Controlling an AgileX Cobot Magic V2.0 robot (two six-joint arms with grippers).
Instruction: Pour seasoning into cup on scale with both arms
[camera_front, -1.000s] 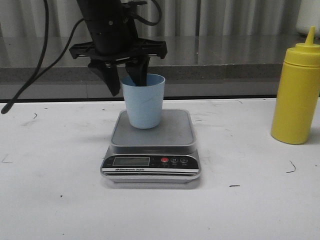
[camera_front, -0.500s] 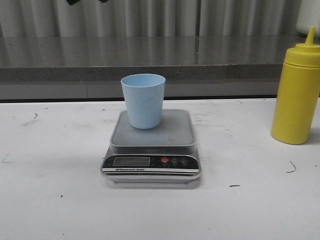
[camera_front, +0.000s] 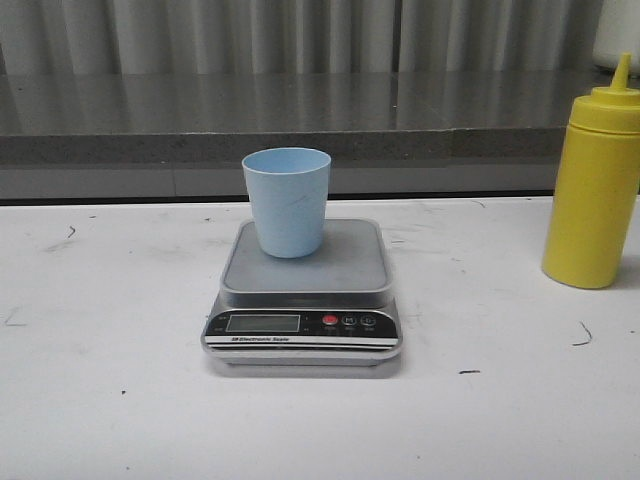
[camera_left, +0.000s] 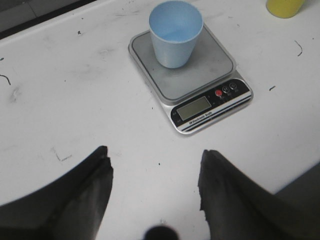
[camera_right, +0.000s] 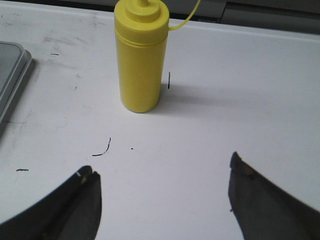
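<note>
Seasoning (camera_front: 594, 190) stands untouched at right edge of front view, well apart from cup (camera_front: 287, 201), which sits upright on scale (camera_front: 303, 290) at centre. Left gripper (camera_left: 155, 187) part open, right gripper (camera_right: 162, 202) spread wide, both empty. Risk: off-centre grab tips the tall bottle, or squeeze squirts early. Vs 1 s ago: left arm gone from above cup.

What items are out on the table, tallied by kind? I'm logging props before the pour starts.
Cups: 1, the pale-blue cup standing on the scale
Scales: 1, the silver scale
Squeeze bottles: 1, the yellow seasoning bottle at the right, apart from the scale
Total: 3
</note>
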